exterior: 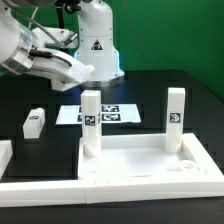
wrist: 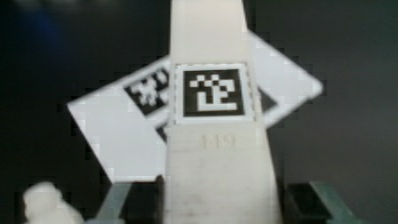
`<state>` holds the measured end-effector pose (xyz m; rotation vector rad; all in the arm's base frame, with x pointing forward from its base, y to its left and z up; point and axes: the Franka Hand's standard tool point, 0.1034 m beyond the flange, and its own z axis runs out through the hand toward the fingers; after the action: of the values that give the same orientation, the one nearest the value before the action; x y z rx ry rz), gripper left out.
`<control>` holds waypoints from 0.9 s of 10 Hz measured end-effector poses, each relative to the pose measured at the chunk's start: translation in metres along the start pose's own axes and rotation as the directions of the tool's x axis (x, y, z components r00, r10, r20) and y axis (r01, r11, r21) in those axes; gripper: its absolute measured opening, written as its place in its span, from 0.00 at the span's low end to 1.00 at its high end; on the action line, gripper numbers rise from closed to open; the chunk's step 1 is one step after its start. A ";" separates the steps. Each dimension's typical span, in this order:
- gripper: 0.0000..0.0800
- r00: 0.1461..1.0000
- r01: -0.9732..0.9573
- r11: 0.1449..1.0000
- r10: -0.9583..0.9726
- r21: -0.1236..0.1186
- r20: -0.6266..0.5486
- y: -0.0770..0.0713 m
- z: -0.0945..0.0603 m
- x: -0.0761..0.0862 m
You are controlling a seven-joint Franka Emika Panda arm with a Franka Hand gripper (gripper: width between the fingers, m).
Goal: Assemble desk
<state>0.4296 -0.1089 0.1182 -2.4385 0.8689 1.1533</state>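
The white desk tabletop (exterior: 140, 186) lies tray-side up at the front of the table. Two white tagged legs stand upright in its far corners, one on the exterior view's left (exterior: 91, 122) and one on the right (exterior: 176, 115). A third leg (exterior: 35, 121) lies loose on the table to the left. My gripper (exterior: 85, 80) holds a fourth leg in the air. In the wrist view the gripper (wrist: 222, 205) has its jaws on both sides of the fourth leg (wrist: 217, 140), close against it. The leg's tag (wrist: 214, 90) faces the camera.
The marker board (exterior: 100, 113) lies behind the left leg and also shows in the wrist view (wrist: 125, 120). A white border rail (exterior: 6, 156) lies at the exterior view's far left. The robot base (exterior: 97, 40) stands at the back.
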 end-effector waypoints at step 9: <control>0.36 0.822 -0.042 0.992 0.101 0.117 -0.560 -0.128 -0.020 -0.043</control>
<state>0.5021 -0.0038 0.1660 -2.7172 1.1529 0.3653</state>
